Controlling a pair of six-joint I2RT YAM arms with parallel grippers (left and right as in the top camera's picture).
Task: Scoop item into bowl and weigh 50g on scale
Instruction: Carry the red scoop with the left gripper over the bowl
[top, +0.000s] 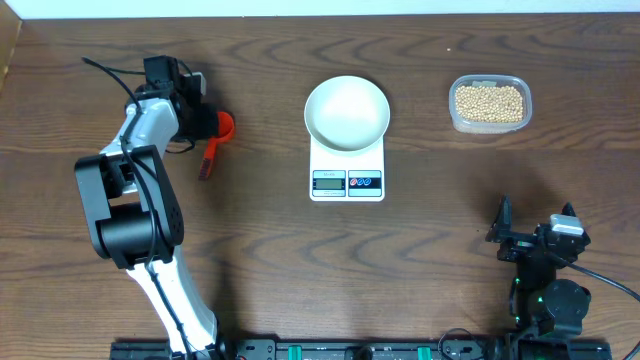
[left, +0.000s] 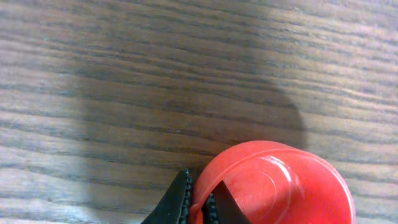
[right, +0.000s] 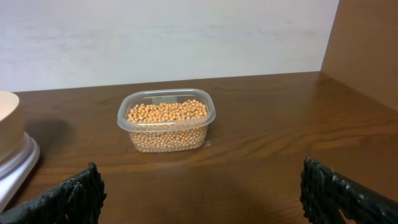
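A red scoop (top: 224, 125) lies on the table at the left, its handle pointing toward the front. My left gripper (top: 210, 123) is shut on it. In the left wrist view the two black fingers pinch the thin rim of the scoop's round cup (left: 280, 186), with the gripper (left: 199, 204) at the cup's left edge. The white bowl (top: 347, 112) stands empty on the scale (top: 347, 182) at mid-table. The beans (top: 489, 102) fill a clear tub at the far right. My right gripper (top: 530, 240) rests open near the front right, facing the beans (right: 166, 112) with nothing between its fingers.
The clear plastic tub (right: 165, 140) stands apart from the scale (right: 15, 165), whose edge and the bowl (right: 7, 124) show at the left of the right wrist view. A wall rises behind the table's far edge, and a wooden panel (right: 367, 43) stands at the right.
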